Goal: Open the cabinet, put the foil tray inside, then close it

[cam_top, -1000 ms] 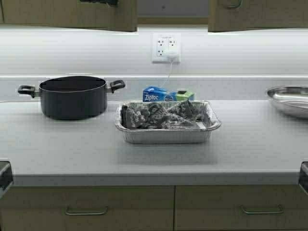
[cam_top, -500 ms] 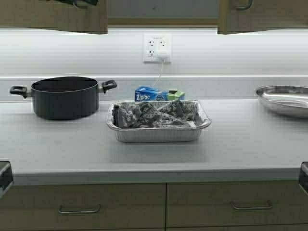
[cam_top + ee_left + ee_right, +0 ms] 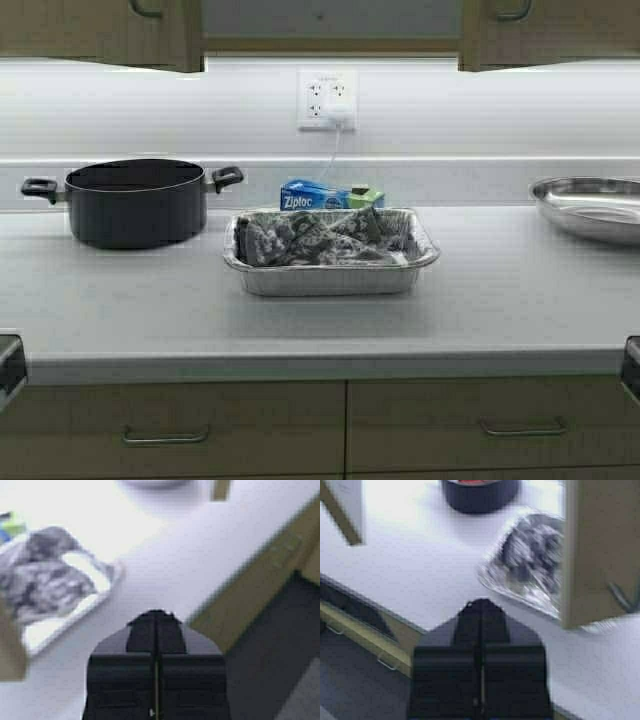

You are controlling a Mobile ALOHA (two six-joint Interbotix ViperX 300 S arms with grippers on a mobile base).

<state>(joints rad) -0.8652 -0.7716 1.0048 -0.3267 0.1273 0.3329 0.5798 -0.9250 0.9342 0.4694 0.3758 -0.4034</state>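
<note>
Shut left pincer (image 3: 156,625) above cloth-filled foil tray (image 3: 55,605)

A kitchen: grey countertop (image 3: 320,310), black pot (image 3: 135,202), wall cupboards (image 3: 100,30), drawers (image 3: 170,425) below.

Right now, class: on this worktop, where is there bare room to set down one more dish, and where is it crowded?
Free: the strip of worktop in front of the foil tray along the counter edge, and the patch between the tray and the steel bowl. Crowded: behind the tray, where the Ziploc box sits against the wall, and the narrow gap to the black pot.
</note>
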